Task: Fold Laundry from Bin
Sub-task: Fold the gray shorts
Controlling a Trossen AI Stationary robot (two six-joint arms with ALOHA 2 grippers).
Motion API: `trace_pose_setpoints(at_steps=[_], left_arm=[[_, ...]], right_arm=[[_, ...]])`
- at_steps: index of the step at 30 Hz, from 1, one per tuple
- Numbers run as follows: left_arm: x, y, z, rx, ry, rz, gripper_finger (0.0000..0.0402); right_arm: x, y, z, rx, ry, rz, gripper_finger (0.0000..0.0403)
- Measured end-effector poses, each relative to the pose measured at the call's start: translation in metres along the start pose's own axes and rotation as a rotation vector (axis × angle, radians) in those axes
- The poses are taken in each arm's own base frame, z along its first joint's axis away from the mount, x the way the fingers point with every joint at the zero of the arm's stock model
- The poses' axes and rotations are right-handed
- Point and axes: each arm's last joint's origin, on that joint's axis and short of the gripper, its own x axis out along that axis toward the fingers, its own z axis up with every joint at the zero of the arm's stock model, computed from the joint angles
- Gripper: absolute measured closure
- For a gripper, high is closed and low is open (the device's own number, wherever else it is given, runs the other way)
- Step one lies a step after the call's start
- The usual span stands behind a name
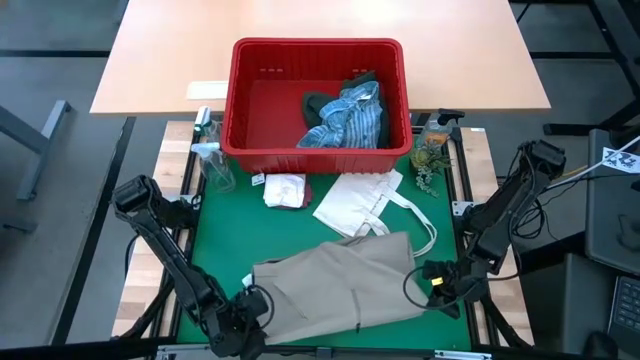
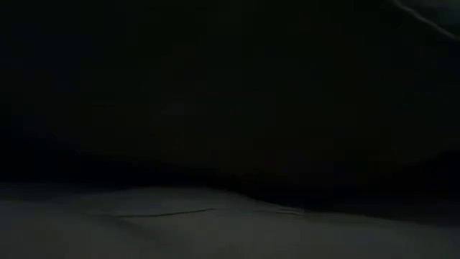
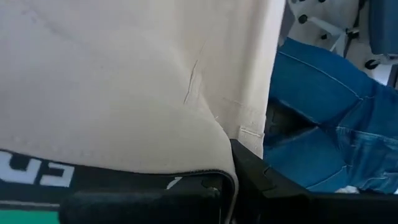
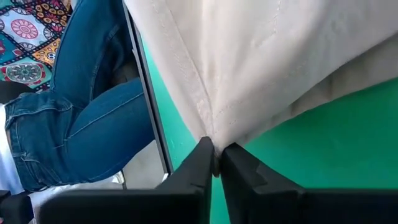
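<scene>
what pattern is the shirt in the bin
Blue and white stripes on the shirt; the high view shows it best.

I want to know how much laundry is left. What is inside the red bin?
Inside the red bin lies a blue-white striped shirt on a dark green garment, heaped toward its right side. The left part of the floor is bare. Anything under the heap is covered and cannot be seen.

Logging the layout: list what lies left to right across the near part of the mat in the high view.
Left end effector → tan garment → right end effector.
</scene>
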Motion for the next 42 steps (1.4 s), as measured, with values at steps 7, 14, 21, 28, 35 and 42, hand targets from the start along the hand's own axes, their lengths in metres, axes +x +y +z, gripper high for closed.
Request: trace_pose_setpoints(at_steps=[7,14,21,28,35,42], left_arm=[[0.000,0.005,-0.001,-0.124,0.027,0.049,0.0386],[-0.001,0.010,-0.002,-0.213,0.057,0.103,0.0317],[-0.002,0.011,-0.009,-0.214,0.223,0.135,0.0270],[-0.006,0.011,-0.023,-0.184,0.242,0.133,0.0276],[-0.014,0.002,-0.033,-0.245,0.211,0.046,0.0286],[-0.031,-0.009,-0.023,-0.312,0.067,-0.093,0.0291]], right_arm=[[0.000,-0.001,0.000,-0.006,-0.004,-0.009,0.0302],[0.000,-0.001,0.000,-0.007,-0.006,-0.011,0.0246],[0.000,-0.001,0.000,-0.007,-0.007,-0.010,0.0241],[0.000,-0.001,-0.001,-0.008,0.015,-0.006,0.0240],[-0.007,0.005,0.000,-0.012,0.049,0.037,0.0240],[-0.028,0.029,0.014,-0.143,-0.122,0.132,0.0240]])
